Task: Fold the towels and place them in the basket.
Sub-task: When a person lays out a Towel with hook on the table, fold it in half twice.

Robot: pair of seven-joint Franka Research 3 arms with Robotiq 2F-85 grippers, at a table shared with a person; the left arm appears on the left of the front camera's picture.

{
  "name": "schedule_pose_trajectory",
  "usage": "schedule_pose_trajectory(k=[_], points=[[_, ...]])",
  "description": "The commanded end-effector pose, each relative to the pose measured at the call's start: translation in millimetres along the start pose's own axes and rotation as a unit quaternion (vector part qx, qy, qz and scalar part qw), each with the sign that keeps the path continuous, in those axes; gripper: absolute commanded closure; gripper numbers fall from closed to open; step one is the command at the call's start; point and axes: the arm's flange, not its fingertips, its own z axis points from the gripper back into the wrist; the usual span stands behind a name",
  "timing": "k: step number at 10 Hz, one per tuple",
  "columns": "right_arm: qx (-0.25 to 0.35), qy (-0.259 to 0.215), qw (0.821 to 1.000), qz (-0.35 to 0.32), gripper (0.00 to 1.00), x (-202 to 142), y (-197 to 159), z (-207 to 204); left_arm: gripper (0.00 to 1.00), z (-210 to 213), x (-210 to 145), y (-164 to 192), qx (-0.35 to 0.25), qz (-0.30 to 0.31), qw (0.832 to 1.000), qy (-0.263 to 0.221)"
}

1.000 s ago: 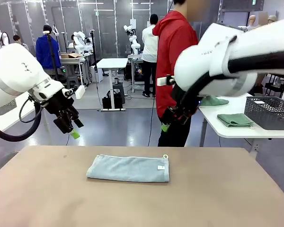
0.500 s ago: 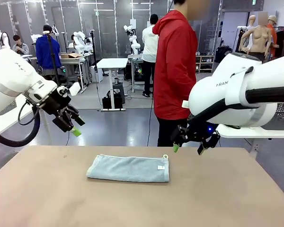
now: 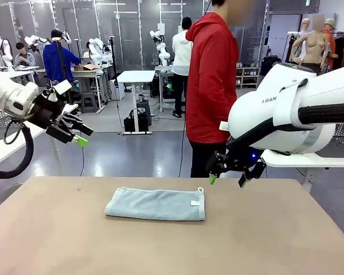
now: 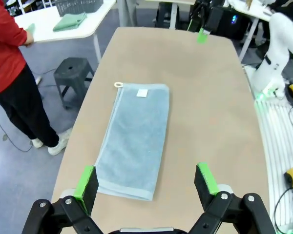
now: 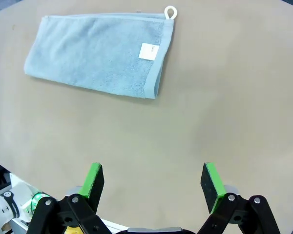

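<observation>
One pale blue-grey towel [image 3: 155, 204] lies folded into a long strip in the middle of the tan table [image 3: 275, 240], its white tag and loop at the right end. My left gripper [image 3: 80, 135] hangs open in the air, well above and a little right of the table's far left corner. In its wrist view the towel [image 4: 134, 139] lies far below between the open fingers [image 4: 85, 183]. My right gripper [image 3: 226, 180] is open just above the far edge, right of the towel [image 5: 100, 56]. The basket [image 4: 78, 6] stands on a white side table.
A person in a red jacket [image 3: 212, 74] stands at the far side, turned away. The white side table [image 4: 53, 24] on the right carries a folded green cloth [image 4: 71, 20]. A dark stool [image 4: 73, 73] stands beside the table.
My left arm has swung up and away to the left. My right arm dropped to the table's far edge, then held still.
</observation>
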Motion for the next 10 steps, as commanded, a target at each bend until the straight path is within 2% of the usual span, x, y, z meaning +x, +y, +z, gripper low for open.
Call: schedule_pose_trajectory(k=[1, 2, 5, 6, 7, 8, 10], points=[[-0.006, -0.008, 1.000, 0.001, 0.00, 1, -3, -1, 0.00, 0, -7, -2, -0.020, -0.003, 0.999, -0.029], [-0.006, -0.008, 1.000, 0.001, 0.00, 1, -3, -1, 0.00, 1, -8, -3, -0.033, -0.006, 0.999, -0.032], [0.000, 0.000, 1.000, 0.000, 0.00, 0, 0, 0, 0.00, 0, -3, -3, -0.018, 0.006, 1.000, -0.013], [0.010, 0.024, 0.999, -0.041, 0.00, 3, 2, -9, 0.00, 0, -3, -3, -0.018, 0.006, 1.000, -0.013], [0.005, 0.029, 0.998, -0.052, 0.00, 9, 5, -22, 0.00, 0, -3, -3, -0.018, 0.006, 1.000, -0.013], [-0.025, -0.006, 0.997, -0.072, 0.00, 21, 3, -35, 0.00, 0, -3, -3, -0.018, 0.006, 1.000, -0.013], [-0.022, -0.025, 0.995, -0.096, 0.00, 38, 0, -65, 0.00, 0, -3, -3, -0.018, 0.006, 1.000, -0.013]])
